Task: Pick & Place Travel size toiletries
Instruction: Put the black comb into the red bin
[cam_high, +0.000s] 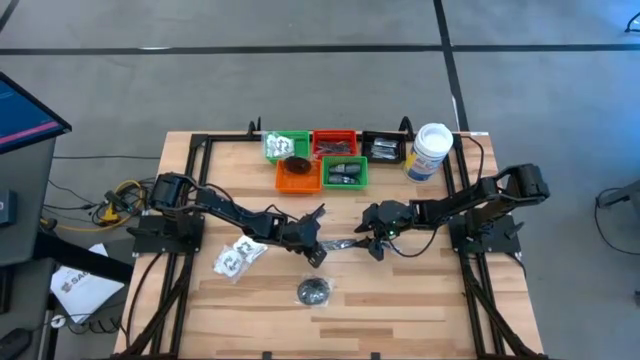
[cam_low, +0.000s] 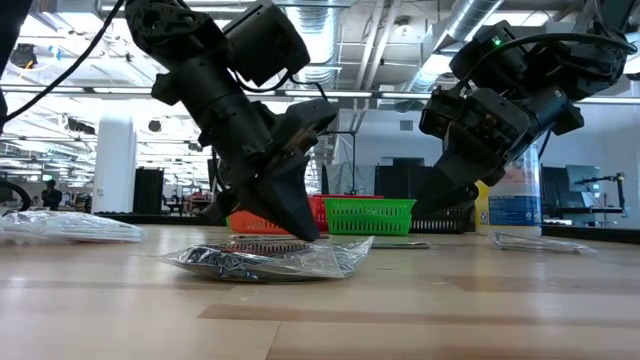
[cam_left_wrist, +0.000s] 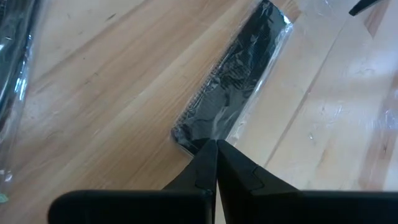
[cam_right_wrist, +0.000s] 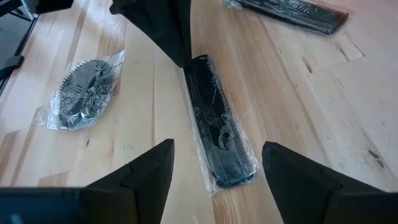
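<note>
Off to the outer side of the left claw (cam_high: 318, 254), well apart from it, clear packets with white contents (cam_high: 238, 257) lie on the wooden table (cam_high: 420, 300). The left claw itself has its fingers pressed together, tips down on one end of a black comb in a clear sleeve (cam_right_wrist: 219, 132), which lies flat on the table and stretches from that claw toward the right claw (cam_high: 378, 247); the left wrist view shows the closed tips meeting at the sleeve's near end (cam_left_wrist: 233, 81). On the near side of the left claw, apart from it, a round black brush in plastic (cam_high: 313, 291) rests on the table. The right claw hangs just over the comb's other end with its fingers spread wide, the sleeve lying between them and touched by neither. Beyond both claws, at the table's far edge, stand green, red, orange and black trays (cam_high: 340, 160) holding more small packets, and beside them a white canister (cam_high: 429, 151).
</note>
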